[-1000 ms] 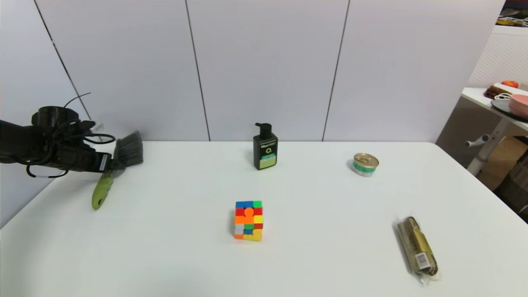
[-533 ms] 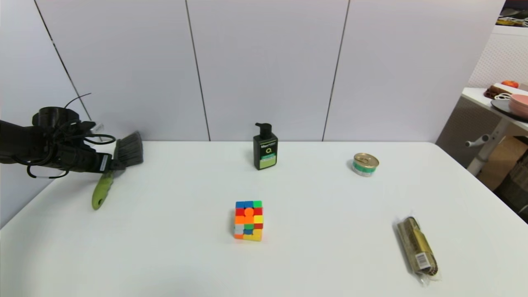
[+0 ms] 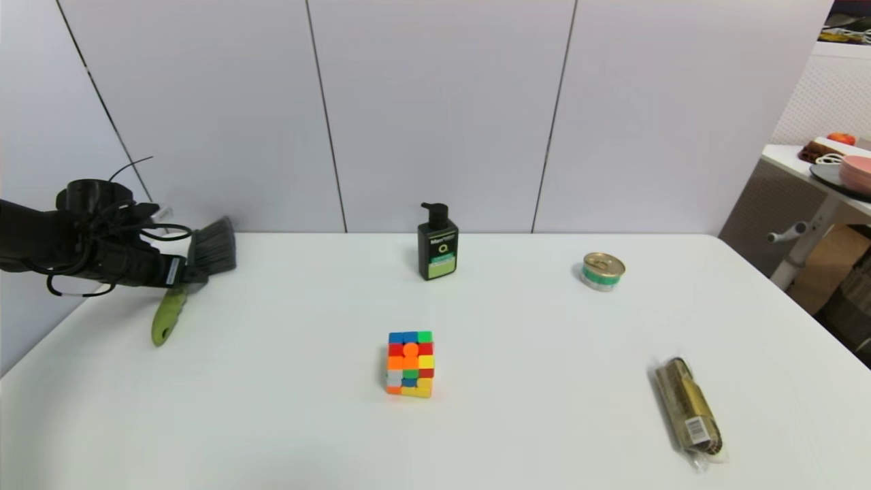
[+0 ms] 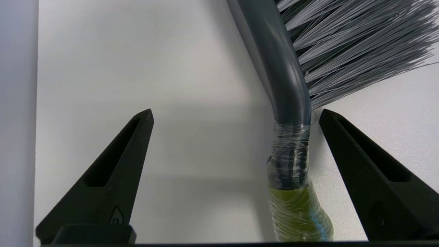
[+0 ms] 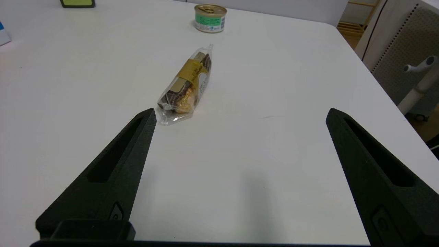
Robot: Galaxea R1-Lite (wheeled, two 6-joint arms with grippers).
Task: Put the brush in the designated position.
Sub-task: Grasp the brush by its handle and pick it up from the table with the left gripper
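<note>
The brush (image 3: 167, 317) lies flat at the table's far left, its olive-green handle toward the front and its grey bristles (image 3: 214, 249) toward the wall. My left gripper (image 3: 196, 275) hangs open just over the dark grey neck (image 4: 281, 79). In the left wrist view the neck sits between the two fingers, close to one finger (image 4: 360, 161), and neither finger touches it. Clear film is wrapped around the joint of neck and handle (image 4: 289, 161). No mark on the white tabletop (image 3: 286, 408) sets off the designated position. My right gripper (image 5: 240, 113) stays open and empty above the table's right part.
A colourful cube (image 3: 410, 363) stands in the middle, with a black pump bottle (image 3: 437, 243) behind it. A small tin (image 3: 603, 271) is at the back right and a wrapped snack (image 3: 688, 412) at the front right. The table's left edge runs close to the brush.
The left arm has sunk slightly toward the brush. The brush and the other things have stayed where they were.
</note>
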